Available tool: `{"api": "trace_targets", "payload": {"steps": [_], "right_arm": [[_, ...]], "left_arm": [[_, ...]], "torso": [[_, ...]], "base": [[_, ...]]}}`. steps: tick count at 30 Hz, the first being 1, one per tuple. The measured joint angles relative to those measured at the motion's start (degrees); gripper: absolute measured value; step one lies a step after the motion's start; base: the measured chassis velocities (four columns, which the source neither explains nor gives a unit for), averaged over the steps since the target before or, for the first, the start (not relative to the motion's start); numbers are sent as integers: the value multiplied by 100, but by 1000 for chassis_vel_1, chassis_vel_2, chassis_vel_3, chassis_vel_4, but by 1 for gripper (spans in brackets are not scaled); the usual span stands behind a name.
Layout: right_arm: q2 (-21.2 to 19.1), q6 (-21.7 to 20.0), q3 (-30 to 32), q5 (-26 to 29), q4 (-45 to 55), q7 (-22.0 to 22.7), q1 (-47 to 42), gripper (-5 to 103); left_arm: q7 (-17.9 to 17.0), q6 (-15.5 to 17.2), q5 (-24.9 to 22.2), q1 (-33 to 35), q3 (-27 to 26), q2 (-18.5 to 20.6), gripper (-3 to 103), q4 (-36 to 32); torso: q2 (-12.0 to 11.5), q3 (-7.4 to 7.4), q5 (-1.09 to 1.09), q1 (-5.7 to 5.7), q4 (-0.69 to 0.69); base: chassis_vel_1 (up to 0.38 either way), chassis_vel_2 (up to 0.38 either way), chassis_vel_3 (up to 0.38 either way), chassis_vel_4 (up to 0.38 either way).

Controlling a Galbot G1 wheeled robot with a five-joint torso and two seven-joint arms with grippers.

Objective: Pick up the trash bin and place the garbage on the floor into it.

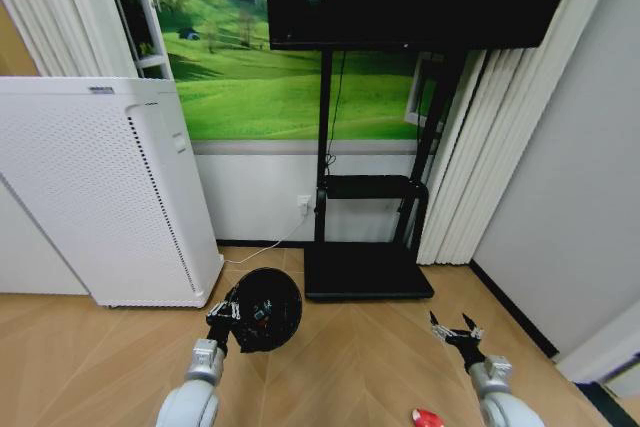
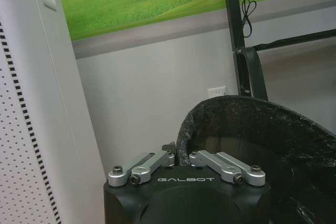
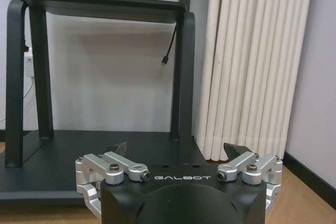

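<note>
— Lowest in the head view, what is lying nearest us?

— Red litter (image 1: 427, 417) is lying on the wood floor (image 1: 340, 357), right at the bottom edge beside the right arm; it is too cut off to name more exactly.

— And the grippers, how are they standing?

— Both are showing low in the head view. The left gripper (image 1: 228, 319) is pinching the rim of the trash bin (image 1: 268, 309), its fingers pressed together on the black bin's edge. The left wrist view is showing this closely: the left gripper (image 2: 178, 156) is closing on the rim where the crinkled black liner is folding over the trash bin (image 2: 252, 135). The bin is tilting so its round mouth is facing the head camera, and it is sitting between the white perforated appliance (image 1: 100, 197) and the base of the black TV stand (image 1: 365, 272).

— The right one?

— The right gripper (image 1: 456, 330) is hovering over bare floor with its fingers spread and nothing between them. In the right wrist view the right gripper (image 3: 176, 150) is facing the TV stand (image 3: 105, 145) and the white curtain (image 3: 252, 61).

— Any writing?

— "GALBOT" is reading clearly on both gripper bodies in the wrist views. A small label on top of the appliance is too small to read.
</note>
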Motion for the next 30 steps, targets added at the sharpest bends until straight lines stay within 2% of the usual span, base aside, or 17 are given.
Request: {"api": "trace_targets", "payload": {"steps": [3, 4, 5, 6, 8, 11, 14, 20, 24, 30], "right_arm": [[-19, 13, -16, -45, -18, -19, 12, 100], [-96, -4, -56, -228, -27, -24, -2, 100], [-190, -48, -91, -462, -40, -49, -40, 100], [-190, -48, -91, -462, -40, -49, -40, 100], [-577, -56, -364, -1054, -209, -82, -174, 100], [-734, -36, -518, -1109, -291, -76, -207, 100], [-1113, -22, -856, -1134, -536, -139, -202, 100], [-1560, -14, -1111, -1177, -839, -470, -373, 100], [-1730, 75, -1172, -1404, -871, -613, -698, 100], [-1752, 259, -1230, -1601, -1003, -771, -959, 100]], "left_arm": [[0, -1, 6, -2, 2, -10, 6, 7], [-2, 0, 14, -1, 6, -16, 6, 24], [-4, 0, 18, -1, 7, -17, 6, 32], [-4, 0, 18, -1, 7, -17, 6, 32], [-11, -6, 22, -1, 57, -4, 6, 58], [-16, -9, 26, 0, 94, 11, 6, 65], [-19, -9, 29, 10, 196, 72, 6, 102], [-18, -11, 49, -48, 400, 211, 6, 269], [-10, -41, 67, -70, 551, 240, 6, 340], [-10, -51, 65, -195, 687, 244, 6, 451]], "torso": [[0, 0, 1, 0, 4], [0, 0, 0, 0, 9], [0, -1, 0, 0, 6], [0, -1, 0, 0, 6], [0, 0, -1, 0, 5], [0, 0, -1, 0, 4], [0, 0, 0, 0, 5], [0, 0, 1, 0, 3], [0, -1, -1, 0, 5], [0, 0, 0, 0, 3]], "base": [[33, -7, 33, 7], [79, 77, -52, -19], [75, 77, -52, -55], [75, 77, -52, -55], [56, 39, -78, -57], [10, 8, -22, -20], [0, 0, 0, 0], [0, 0, 0, 0], [0, 0, 0, 0], [0, 0, 0, 0]]}}
